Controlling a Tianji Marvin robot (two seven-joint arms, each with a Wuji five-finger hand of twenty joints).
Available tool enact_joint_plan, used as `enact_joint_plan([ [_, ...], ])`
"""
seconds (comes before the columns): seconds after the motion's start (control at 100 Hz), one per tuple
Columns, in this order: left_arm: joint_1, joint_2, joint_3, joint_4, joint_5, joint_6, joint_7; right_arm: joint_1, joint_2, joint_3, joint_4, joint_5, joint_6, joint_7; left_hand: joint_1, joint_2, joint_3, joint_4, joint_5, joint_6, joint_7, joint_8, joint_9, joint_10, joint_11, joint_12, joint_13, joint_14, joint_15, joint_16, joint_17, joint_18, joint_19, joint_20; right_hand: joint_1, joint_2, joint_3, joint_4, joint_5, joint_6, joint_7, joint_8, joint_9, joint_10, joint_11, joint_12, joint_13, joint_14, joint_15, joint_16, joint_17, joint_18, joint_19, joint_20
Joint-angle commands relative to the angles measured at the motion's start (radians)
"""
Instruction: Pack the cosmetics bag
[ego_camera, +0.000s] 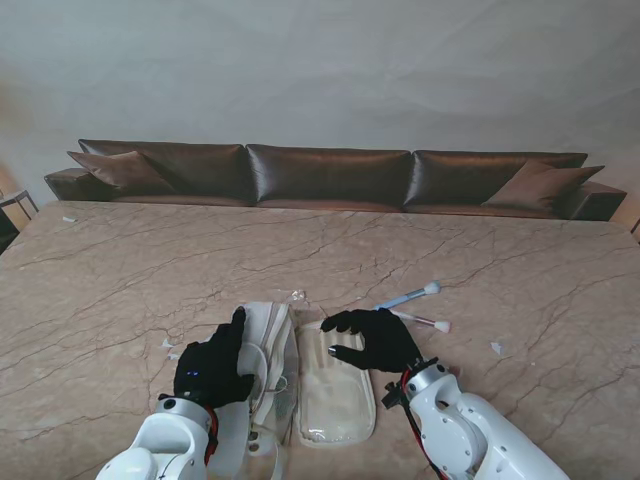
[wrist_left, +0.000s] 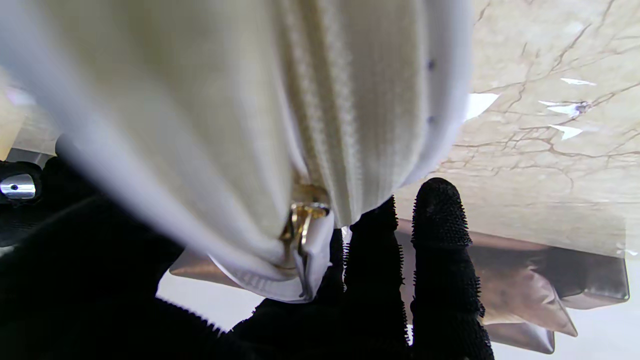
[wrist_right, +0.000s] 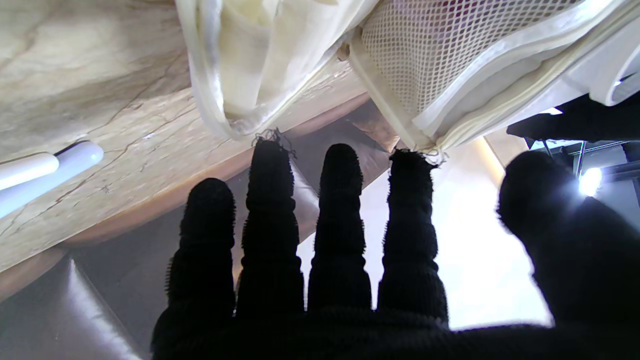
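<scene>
Cosmetics bag (ego_camera: 300, 375) lies unzipped btwn both hands on the marble table (ego_camera: 120, 270) — L hand (ego_camera: 212, 368) is closing on its raised flap, index finger straight, gold zipper pull (wrist_left: 300, 220) just by the fingertips. R hand (ego_camera: 368, 340) hovers over the flat half, fingers apart, holding nothing. Two brushes (ego_camera: 418, 305) lie just past the R knuckles.

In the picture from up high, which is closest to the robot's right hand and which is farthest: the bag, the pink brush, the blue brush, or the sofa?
From the right hand:
1. Bag, under its fingers.
2. Pink brush, just right.
3. Blue brush, right, slightly farther from me.
4. Sofa, beyond the table's far edge.
</scene>
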Motion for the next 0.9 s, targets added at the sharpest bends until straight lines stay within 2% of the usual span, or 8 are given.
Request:
enact_joint_plan([
  [0.0, 0.004, -0.009, 0.011, 0.02, -0.019, 0.004, 0.007, -0.003, -0.002, -0.001, -0.002, -0.003, -0.005, -0.002, 0.055, -0.03, 0.069, -0.015, 0.047, 0.035, 0.019, 0.024, 0.092, -0.171, 0.2, 0.106, 0.043, -0.03, 0.037, 0.066, 0.028, 0.019, 0.049, 0.032, -0.007, -0.018, 0.022, -0.015, -0.017, -0.021, 0.008, 0.0, 0.013, -0.02, -0.006, 0.009, 0.007, -0.037, -0.007, -0.005, -0.007, 0.002, -0.004, -0.007],
  [0.21, -0.017, -0.026, 0.047, 0.055, -0.105, 0.039, 0.092, 0.0, -0.002, -0.003, 0.002, 0.0, -0.013, 0.001, 0.229, -0.084, -0.047, -0.088, 0.202, 0.054, 0.187, 0.077, 0.377, -0.325, 0.416, 0.311, 0.277, -0.088, 0.165, 0.199, 0.229, 0.066, 0.188, 0.05, -0.005, -0.019, 0.033, -0.016, -0.009, -0.026, 0.012, 0.0, 0.016, -0.021, -0.007, 0.009, 0.007, -0.036, -0.008, -0.006, -0.006, 0.003, -0.005, -0.007],
  [0.37, -0.026, -0.03, 0.055, 0.061, -0.131, 0.058, 0.097, 0.003, -0.001, -0.002, 0.005, -0.004, -0.02, 0.001, 0.231, 0.025, -0.119, -0.085, 0.412, -0.249, 0.634, 0.32, 0.553, -0.444, 0.504, 0.431, 0.335, -0.137, 0.244, 0.106, 0.262, 0.08, 0.215, 0.043, -0.005, -0.019, 0.039, -0.017, -0.006, -0.02, 0.014, 0.0, 0.021, -0.022, -0.006, 0.01, 0.01, -0.037, -0.008, -0.006, -0.005, 0.004, -0.005, -0.007],
  [0.48, -0.033, -0.029, 0.062, 0.074, -0.121, 0.052, 0.105, 0.005, 0.0, -0.003, 0.006, -0.003, -0.024, 0.007, 0.228, 0.153, -0.242, -0.083, 0.415, -0.473, 0.964, 0.536, 0.523, -0.413, 0.475, 0.515, 0.277, -0.112, 0.289, 0.118, 0.203, 0.101, 0.233, 0.073, -0.006, -0.016, 0.042, -0.017, -0.004, -0.02, 0.015, 0.0, 0.022, -0.022, -0.006, 0.01, 0.014, -0.038, -0.006, -0.005, -0.001, 0.005, -0.004, -0.006],
  [0.69, -0.039, -0.01, 0.051, 0.07, -0.036, 0.042, 0.017, 0.002, 0.001, -0.003, 0.006, -0.003, -0.022, 0.009, 0.322, 0.393, -0.585, -0.064, 0.227, -0.481, 0.921, 0.762, 0.431, -0.425, 0.343, 0.352, 0.171, 0.037, 0.112, 0.011, 0.061, 0.083, 0.203, 0.108, -0.01, -0.008, 0.046, -0.016, -0.003, -0.02, 0.015, 0.0, 0.026, -0.021, -0.005, 0.011, 0.016, -0.038, -0.005, -0.005, 0.0, 0.005, -0.004, -0.006],
  [0.78, -0.043, -0.015, 0.053, 0.085, -0.045, 0.035, 0.047, 0.001, 0.002, 0.001, 0.003, -0.002, -0.022, 0.013, 0.342, 0.356, -0.538, -0.066, 0.198, -0.421, 0.986, 0.766, 0.575, -0.299, 0.0, 0.176, 0.333, 0.002, 0.136, -0.12, 0.235, 0.051, 0.31, 0.01, -0.02, 0.008, 0.044, -0.015, 0.0, -0.017, 0.015, 0.0, 0.027, -0.021, -0.006, 0.011, 0.016, -0.036, -0.004, -0.004, 0.0, 0.005, -0.004, -0.006],
  [0.84, -0.045, -0.024, 0.053, 0.095, -0.094, 0.029, 0.088, 0.001, 0.002, 0.004, 0.001, 0.0, -0.023, 0.017, 0.373, 0.29, -0.422, -0.08, 0.201, -0.392, 1.025, 0.758, 0.621, -0.239, -0.01, 0.166, 0.397, -0.028, 0.156, -0.136, 0.32, 0.038, 0.334, -0.046, -0.02, 0.009, 0.043, -0.013, 0.0, -0.017, 0.015, -0.001, 0.026, -0.019, -0.006, 0.011, 0.016, -0.034, -0.004, -0.004, -0.002, 0.004, -0.004, -0.006],
  [0.89, -0.049, -0.031, 0.055, 0.109, -0.121, 0.02, 0.122, 0.0, 0.003, 0.008, -0.002, 0.0, -0.023, 0.021, 0.433, 0.246, -0.354, -0.088, 0.216, -0.424, 1.056, 0.768, 0.63, -0.278, 0.078, 0.209, 0.443, -0.087, 0.216, -0.11, 0.388, 0.022, 0.373, -0.056, -0.02, 0.009, 0.041, -0.012, 0.0, -0.016, 0.014, -0.001, 0.026, -0.019, -0.007, 0.011, 0.02, -0.036, -0.003, -0.004, 0.001, 0.003, -0.004, -0.006],
])
